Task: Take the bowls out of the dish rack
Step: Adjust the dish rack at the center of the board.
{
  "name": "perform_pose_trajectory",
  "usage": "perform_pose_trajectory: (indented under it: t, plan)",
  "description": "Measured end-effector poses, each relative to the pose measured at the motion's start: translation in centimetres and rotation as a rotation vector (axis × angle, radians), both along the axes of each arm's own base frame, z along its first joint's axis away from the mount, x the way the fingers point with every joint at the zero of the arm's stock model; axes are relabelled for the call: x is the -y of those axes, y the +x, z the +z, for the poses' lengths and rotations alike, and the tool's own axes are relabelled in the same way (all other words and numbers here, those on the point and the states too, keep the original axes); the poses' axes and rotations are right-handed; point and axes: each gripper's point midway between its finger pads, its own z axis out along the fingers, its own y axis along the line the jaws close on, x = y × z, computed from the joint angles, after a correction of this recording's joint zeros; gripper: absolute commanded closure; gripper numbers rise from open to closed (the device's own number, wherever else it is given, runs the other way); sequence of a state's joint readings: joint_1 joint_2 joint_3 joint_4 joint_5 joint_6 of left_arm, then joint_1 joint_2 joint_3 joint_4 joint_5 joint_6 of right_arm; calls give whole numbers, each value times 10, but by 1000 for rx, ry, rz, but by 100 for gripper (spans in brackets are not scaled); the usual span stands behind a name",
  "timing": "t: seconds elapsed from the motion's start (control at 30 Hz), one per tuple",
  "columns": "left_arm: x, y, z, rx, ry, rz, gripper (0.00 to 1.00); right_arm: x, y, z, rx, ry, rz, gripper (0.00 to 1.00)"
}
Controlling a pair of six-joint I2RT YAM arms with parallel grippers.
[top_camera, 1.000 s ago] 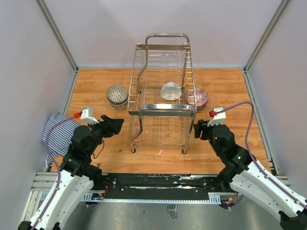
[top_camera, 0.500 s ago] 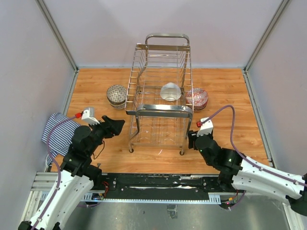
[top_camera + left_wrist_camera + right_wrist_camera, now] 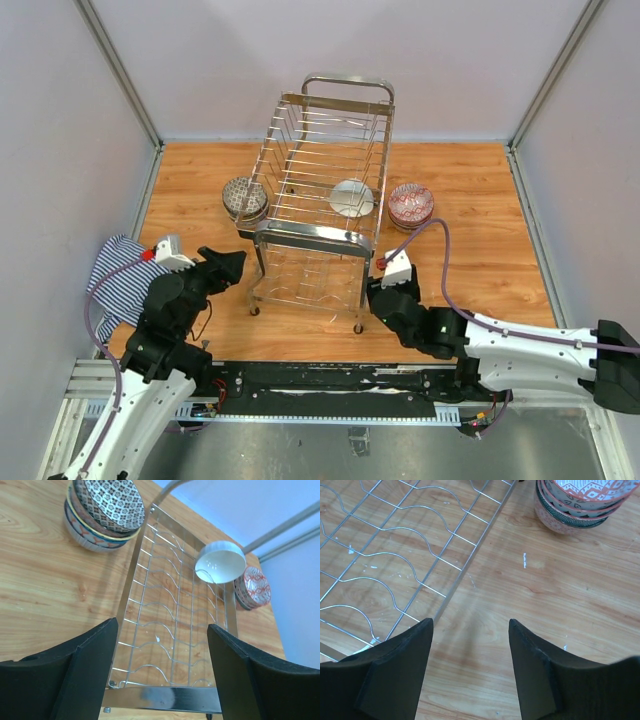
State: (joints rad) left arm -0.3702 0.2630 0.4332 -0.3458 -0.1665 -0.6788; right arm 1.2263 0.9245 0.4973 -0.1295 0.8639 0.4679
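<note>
The dish rack (image 3: pixel 310 236) stands in the middle of the counter (image 3: pixel 480 250), turned a little askew. One white bowl (image 3: pixel 352 197) leans inside it. A stack of dark patterned bowls (image 3: pixel 245 197) sits just left of the rack, and a stack of red patterned bowls (image 3: pixel 410 204) just right. The left gripper (image 3: pixel 162 625) and the right gripper (image 3: pixel 470 622) are both released and hold nothing, near the rack's front corners.

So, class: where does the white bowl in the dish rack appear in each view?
Top external: white bowl mid-frame, inside the dish rack, right side.
Left wrist: upper right.
Right wrist: not in view.
Shared landmark: red-patterned bowl stack, beside the rack.
</note>
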Motion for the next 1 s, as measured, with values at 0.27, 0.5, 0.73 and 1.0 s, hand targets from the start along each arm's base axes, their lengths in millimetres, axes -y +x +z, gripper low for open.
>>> perform_pose_trajectory:
  t: [0.27,0.5,0.73,1.0]
  plan:
    - [-15,-2,5,35,-28,83,23,-18,4,9,18,5,4,34]
    - [-19,-3,6,49,-46,104,23,-12,8,27,64,40,-14,32]
    - [-16,-6,15,91,-67,83,23,15,31,46,93,146,-96,32]
    - [0,-13,32,182,-75,-24,23,21,52,37,51,153,-108,32]
